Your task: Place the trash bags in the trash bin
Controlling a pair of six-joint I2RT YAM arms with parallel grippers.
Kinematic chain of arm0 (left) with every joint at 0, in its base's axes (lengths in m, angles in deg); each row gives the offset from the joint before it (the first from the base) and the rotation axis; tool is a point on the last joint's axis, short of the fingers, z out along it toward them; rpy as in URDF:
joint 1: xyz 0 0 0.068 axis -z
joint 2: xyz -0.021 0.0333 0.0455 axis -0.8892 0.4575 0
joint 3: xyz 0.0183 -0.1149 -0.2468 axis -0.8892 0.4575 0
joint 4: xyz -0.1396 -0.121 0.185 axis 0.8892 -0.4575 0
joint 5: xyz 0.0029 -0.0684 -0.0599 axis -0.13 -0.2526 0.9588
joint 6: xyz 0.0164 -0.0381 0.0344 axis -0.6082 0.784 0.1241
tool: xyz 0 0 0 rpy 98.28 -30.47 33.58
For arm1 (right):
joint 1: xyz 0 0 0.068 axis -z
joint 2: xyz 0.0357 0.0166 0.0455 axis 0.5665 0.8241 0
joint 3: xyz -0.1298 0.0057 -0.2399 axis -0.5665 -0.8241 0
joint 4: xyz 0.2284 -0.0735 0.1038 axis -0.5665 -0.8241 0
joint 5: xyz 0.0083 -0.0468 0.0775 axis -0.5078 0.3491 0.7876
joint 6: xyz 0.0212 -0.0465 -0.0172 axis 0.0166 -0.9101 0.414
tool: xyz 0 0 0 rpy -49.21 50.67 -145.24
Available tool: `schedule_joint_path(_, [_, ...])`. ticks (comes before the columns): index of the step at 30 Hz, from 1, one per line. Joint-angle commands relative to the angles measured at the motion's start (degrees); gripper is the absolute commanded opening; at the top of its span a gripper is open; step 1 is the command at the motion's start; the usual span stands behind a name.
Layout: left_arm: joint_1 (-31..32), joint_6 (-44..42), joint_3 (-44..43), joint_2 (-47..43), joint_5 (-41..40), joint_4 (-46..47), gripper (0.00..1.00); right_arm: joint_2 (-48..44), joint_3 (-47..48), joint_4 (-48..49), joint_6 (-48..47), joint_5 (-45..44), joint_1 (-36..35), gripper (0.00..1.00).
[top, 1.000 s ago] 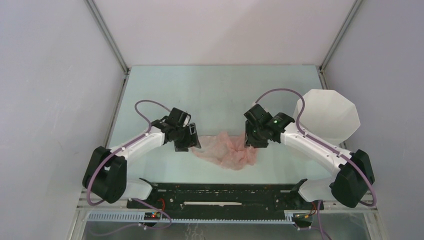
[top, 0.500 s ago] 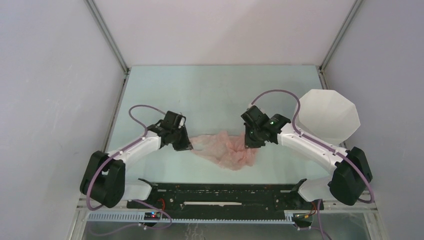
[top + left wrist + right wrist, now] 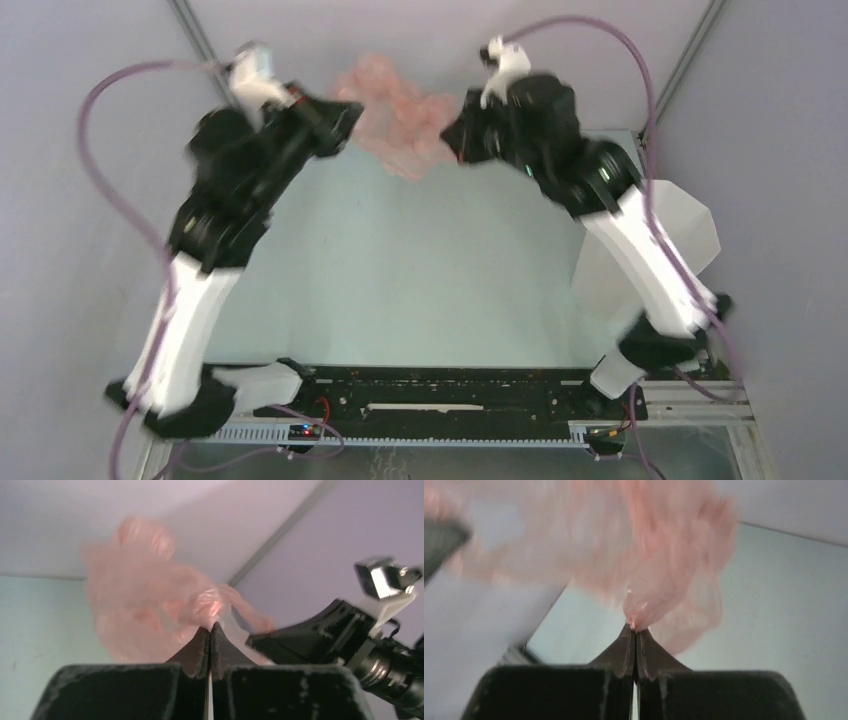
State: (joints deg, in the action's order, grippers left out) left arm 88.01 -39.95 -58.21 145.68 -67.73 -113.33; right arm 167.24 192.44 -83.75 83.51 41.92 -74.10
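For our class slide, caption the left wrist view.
Pink trash bag pinched in the shut left gripper, right gripper alongside.

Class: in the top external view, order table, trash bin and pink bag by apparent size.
table
trash bin, partly behind the right arm
pink bag, held nearer the camera, so its rank is unsure

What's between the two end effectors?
The bag, bunched in the air, spans the gap from the left end effector to the right end effector, each shut on it. The top view shows this.
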Motion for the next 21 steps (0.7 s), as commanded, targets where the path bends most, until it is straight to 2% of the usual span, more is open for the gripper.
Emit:
schedule_joint_path(1, [1.79,0.52,20.32,-12.47,-8.73,-0.26,0.00,-21.15,-33.91,17.41,-13.48,-10.07,-8.93,0.00])
schedule_joint_path(3, [-0.39,4.48,35.62,-13.65,-4.89,-1.09,0.00,-27.10,-52.43,24.44,-9.09,-7.58,-7.19,0.00])
schedule_joint_path(6, [-1.57,10.24,56.38,-14.81,2.11,-0.49,0.00,-24.00,-66.93,21.22,-1.77,5.86,-2.21,0.00])
schedule_joint_path(9, [-0.68,12.89,67.02,-20.88,8.01,3.20,0.00,-17.09,-68.26,12.78,0.33,15.04,-1.69,0.00])
schedule_joint_path(11, [-0.78,12.75,67.11,-25.80,7.61,5.54,0.00,-16.25,-64.82,11.74,-0.29,14.70,-2.61,0.00])
schedule_joint_path(13, [-2.80,10.82,60.55,-25.39,7.80,6.85,0.00,-16.55,-59.16,11.50,-1.44,13.85,-1.81,0.00])
schedule_joint_path(15, [-6.36,8.93,47.55,-19.86,10.09,5.09,0.00,-14.83,-44.61,8.04,-2.30,12.62,0.26,0.00])
schedule_joint_path(18, [-9.45,7.58,18.91,-8.52,13.30,-0.54,0.00,-8.30,-15.52,-0.85,-1.81,12.19,3.79,0.00])
schedule_joint_path(20, [-9.01,7.11,-1.12,-2.35,15.33,-2.13,0.00,-3.53,4.17,-4.45,-1.87,12.85,4.35,0.00])
schedule_joint_path(21, [-7.80,6.29,-8.74,-0.87,14.31,-2.09,0.00,-3.41,10.44,-3.83,-2.52,12.85,3.59,0.00])
